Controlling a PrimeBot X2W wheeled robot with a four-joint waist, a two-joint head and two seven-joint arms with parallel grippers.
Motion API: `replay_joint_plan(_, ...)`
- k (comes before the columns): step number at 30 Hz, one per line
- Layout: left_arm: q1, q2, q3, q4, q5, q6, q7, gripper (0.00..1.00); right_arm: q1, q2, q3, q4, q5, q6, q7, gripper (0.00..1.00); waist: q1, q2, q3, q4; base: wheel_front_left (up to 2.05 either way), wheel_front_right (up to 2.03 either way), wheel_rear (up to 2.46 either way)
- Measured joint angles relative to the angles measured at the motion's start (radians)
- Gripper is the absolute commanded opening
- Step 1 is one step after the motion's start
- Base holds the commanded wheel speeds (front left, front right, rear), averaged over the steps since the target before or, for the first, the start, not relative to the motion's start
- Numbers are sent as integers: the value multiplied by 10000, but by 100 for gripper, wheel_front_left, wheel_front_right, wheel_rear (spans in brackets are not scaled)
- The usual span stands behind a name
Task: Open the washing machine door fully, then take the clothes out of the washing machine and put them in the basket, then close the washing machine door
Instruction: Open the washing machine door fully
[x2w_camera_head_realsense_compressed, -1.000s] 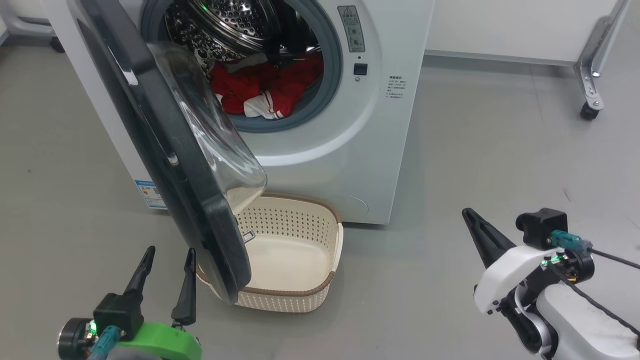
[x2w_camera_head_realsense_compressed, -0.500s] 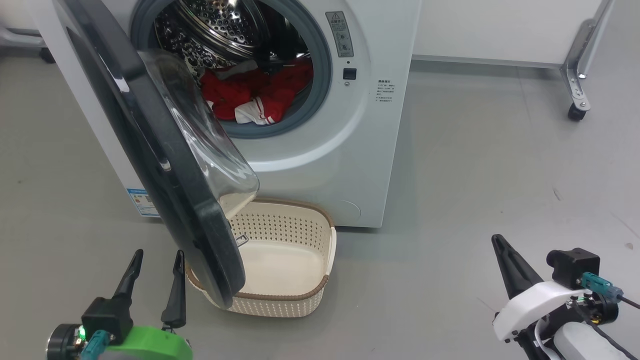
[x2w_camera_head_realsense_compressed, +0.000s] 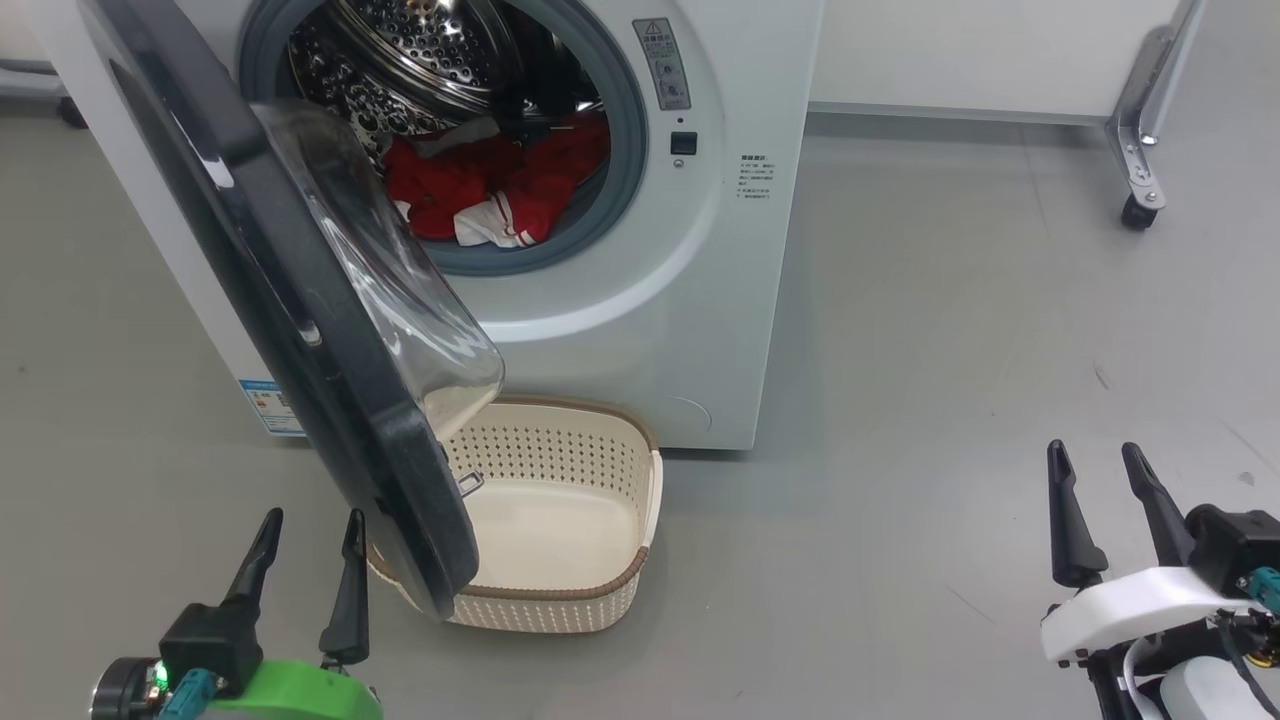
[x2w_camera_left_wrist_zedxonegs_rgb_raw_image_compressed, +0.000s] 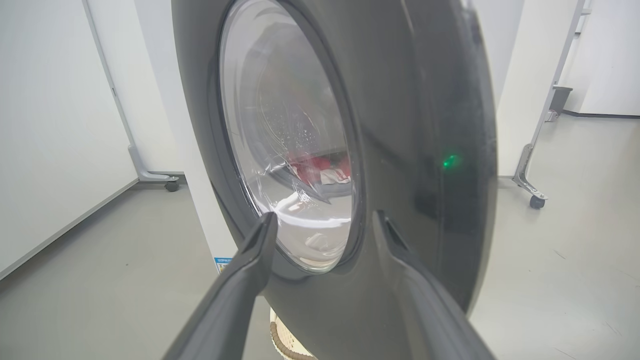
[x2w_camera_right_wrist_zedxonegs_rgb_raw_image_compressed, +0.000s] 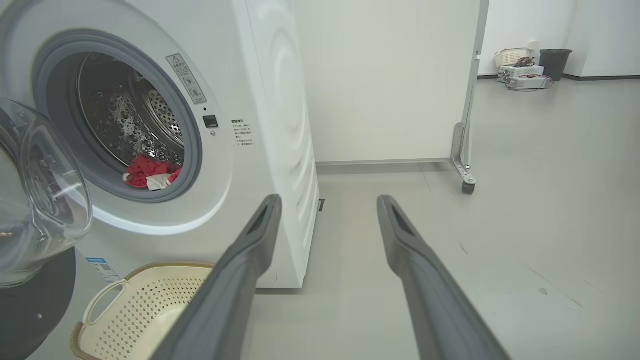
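The white washing machine (x2w_camera_head_realsense_compressed: 640, 300) stands with its door (x2w_camera_head_realsense_compressed: 300, 330) swung partly out to the left, glass bowl facing the drum. The red and white clothes (x2w_camera_head_realsense_compressed: 490, 185) lie inside the drum at the gasket's lower edge. The cream basket (x2w_camera_head_realsense_compressed: 620, 575) sits on the floor below the opening, half under the door's lower edge. My left gripper (x2w_camera_head_realsense_compressed: 312, 516) is open, just left of the door's bottom rim; its wrist view shows the door (x2w_camera_left_wrist_zedxonegs_rgb_raw_image_compressed: 415, 125) close ahead of the left gripper (x2w_camera_left_wrist_zedxonegs_rgb_raw_image_compressed: 324, 216). My right gripper (x2w_camera_head_realsense_compressed: 1092, 449) is open over bare floor, far right of the basket.
A white panel on a metal stand with a caster (x2w_camera_head_realsense_compressed: 1133, 212) stands at the back right. Grey floor (x2w_camera_head_realsense_compressed: 950, 350) stretches between the machine and my right gripper. A dark bin (x2w_camera_right_wrist_zedxonegs_rgb_raw_image_compressed: 554, 62) and small boxes sit far off by the wall.
My right gripper has gone from shut to open, turned its fingers up the view and drawn back to the right. The head camera has shifted slightly. The left gripper stays beside the door.
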Motion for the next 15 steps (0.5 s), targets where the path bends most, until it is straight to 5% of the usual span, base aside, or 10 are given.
replay_joint_plan(15,1,-46,73,-12,77,-167,0,100,1286,1007,-932,-1266,-1333,0,0,100,0,0,179,4,0,0,0)
